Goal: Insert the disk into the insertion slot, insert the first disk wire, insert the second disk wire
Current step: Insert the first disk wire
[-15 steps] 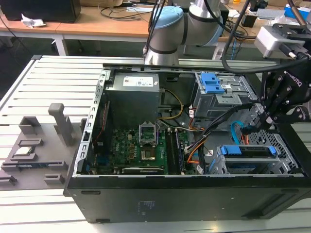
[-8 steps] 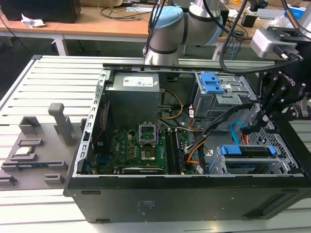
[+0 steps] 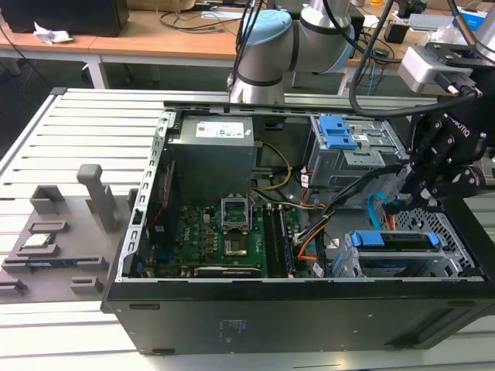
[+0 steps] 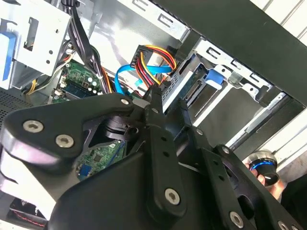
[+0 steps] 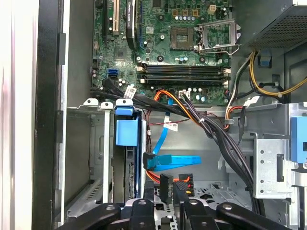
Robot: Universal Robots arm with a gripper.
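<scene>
Hand (image 5: 164,194) pinches second disk wire (image 5: 175,161); disk (image 5: 126,136) slotted.

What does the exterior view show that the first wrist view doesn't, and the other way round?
Exterior view: the arm's blue-capped joints behind the computer case, plus the grey slatted table carrying grey fixtures. First wrist view: the dark plug ending the second disk wire, right beside the disk. Both: the disk sitting in the insertion slot, the motherboard, and the end effector near that slot.
</scene>
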